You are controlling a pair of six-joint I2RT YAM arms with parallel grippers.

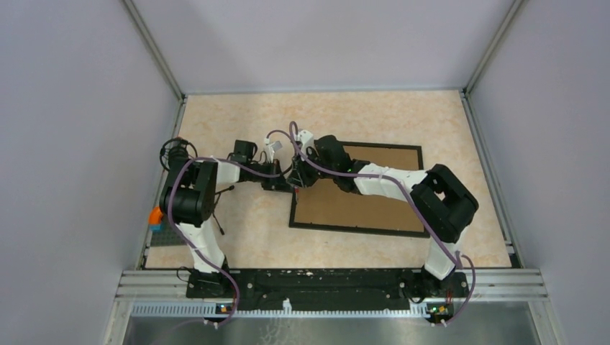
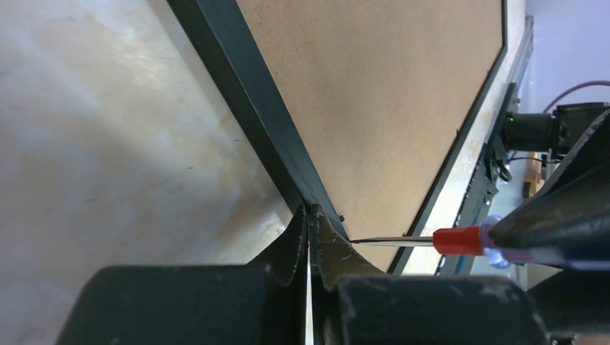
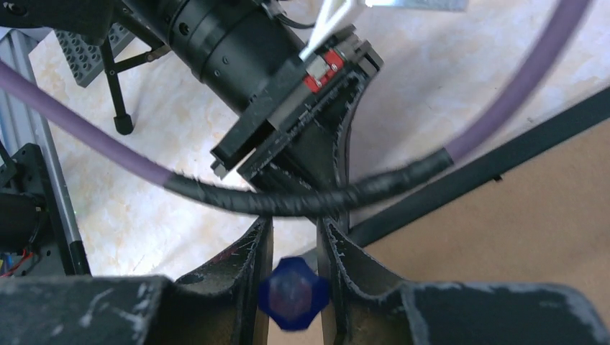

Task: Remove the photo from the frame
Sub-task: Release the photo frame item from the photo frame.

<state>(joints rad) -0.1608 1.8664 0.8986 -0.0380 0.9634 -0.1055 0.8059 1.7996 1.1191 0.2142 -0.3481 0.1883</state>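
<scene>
The frame (image 1: 360, 229) lies face down on the table, its brown board back (image 1: 338, 207) upward. The photo is hidden beneath that board. My left gripper (image 2: 310, 212) is shut, its tips resting on the frame's black rail (image 2: 244, 93) near a small clip. My right gripper (image 3: 293, 224) is shut on a screwdriver (image 3: 293, 292) with a blue handle. In the left wrist view, the screwdriver (image 2: 460, 239) with its red collar has its thin blade reaching to the board's edge, right beside my left fingertips. From above, both grippers meet at the frame's left side (image 1: 295, 176).
A grey studded plate (image 3: 83, 43) and an orange piece (image 1: 155, 215) lie at the table's left edge. A thin black stand (image 3: 119, 97) is near them. A purple cable (image 3: 108, 147) crosses in front of my right fingers. Aluminium rails (image 1: 331, 277) border the near edge.
</scene>
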